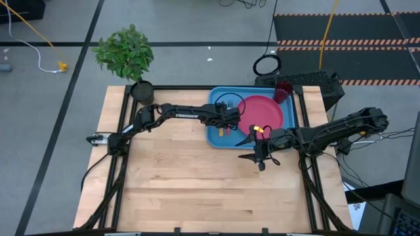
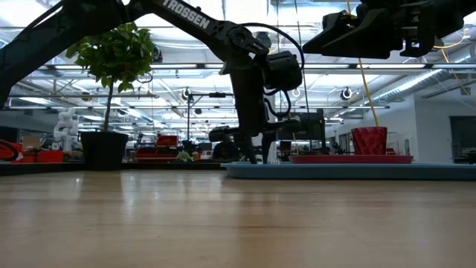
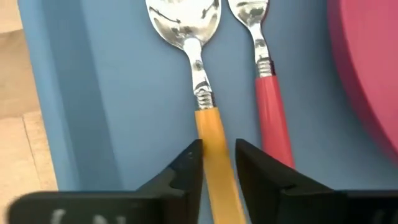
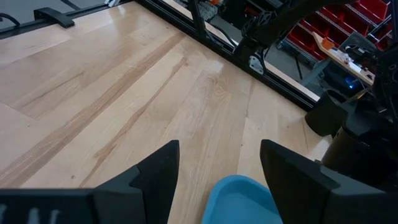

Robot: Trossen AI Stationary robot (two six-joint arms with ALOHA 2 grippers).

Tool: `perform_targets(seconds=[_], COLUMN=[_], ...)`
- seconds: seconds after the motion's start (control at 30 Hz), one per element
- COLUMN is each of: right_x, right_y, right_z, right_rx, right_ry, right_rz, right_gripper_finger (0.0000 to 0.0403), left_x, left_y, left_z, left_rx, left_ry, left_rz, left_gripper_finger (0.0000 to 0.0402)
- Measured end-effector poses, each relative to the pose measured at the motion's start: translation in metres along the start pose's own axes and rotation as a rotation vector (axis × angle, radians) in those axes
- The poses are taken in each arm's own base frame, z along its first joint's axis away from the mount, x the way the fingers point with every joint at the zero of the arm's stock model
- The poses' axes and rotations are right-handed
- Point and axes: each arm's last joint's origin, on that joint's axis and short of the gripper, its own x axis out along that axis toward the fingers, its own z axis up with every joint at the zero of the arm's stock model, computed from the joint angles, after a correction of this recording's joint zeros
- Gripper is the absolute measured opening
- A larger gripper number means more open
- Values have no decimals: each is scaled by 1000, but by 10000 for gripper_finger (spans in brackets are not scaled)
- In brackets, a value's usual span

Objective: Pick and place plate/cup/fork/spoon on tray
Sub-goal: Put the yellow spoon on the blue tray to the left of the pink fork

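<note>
The light-blue tray lies at the table's far middle. On it are the pink-red plate, the maroon cup at its far right corner, and, on its left part, the orange-handled spoon beside the red-handled fork. My left gripper is low over the tray's left part, closing on the spoon's handle. My right gripper is open and empty above the table near the tray's near edge; it also shows in the high view. My left gripper has the spoon's orange handle between its two fingers, a little behind where the metal neck begins. The fingers come from above and stand on either side of the handle. The spoon lies flat on the tray floor, parallel to the fork, bowl pointing away from the gripper.
A black pot with a green plant stands at the table's far left corner. Bare wood fills the table's near half. A black frame rail runs along the tray's right side.
</note>
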Motion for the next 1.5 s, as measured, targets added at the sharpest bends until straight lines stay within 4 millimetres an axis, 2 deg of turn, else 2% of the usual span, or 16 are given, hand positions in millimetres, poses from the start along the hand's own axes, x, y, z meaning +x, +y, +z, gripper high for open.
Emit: perform_targets(seconds=[0.17,0.3,0.5,0.77,0.93,1.07,1.23,1.5], right_x=[0,0,0,0,0,0,0,0], right_y=[0,0,0,0,0,0,1,1], right_z=[0,0,0,0,0,-1,-2,-2], right_rx=[0,4,6,7,7,7,6,6], right_ry=[0,0,0,1,3,8,16,17], right_rz=[0,0,0,1,2,5,9,9], right_gripper_finger=[216,216,216,216,216,216,216,216], left_x=[0,0,0,-9,-10,-6,-12,-12], left_y=[1,1,1,-10,-12,-12,-19,-18], left_z=[1,3,3,-8,-10,-20,-35,-36], left_rx=[1,1,-1,37,73,139,243,286], left_ry=[-33,-57,-65,-105,-123,-112,-124,-133], left_rz=[18,32,32,13,17,26,25,38], left_gripper_finger=[39,17,20,4,8,9,9,10])
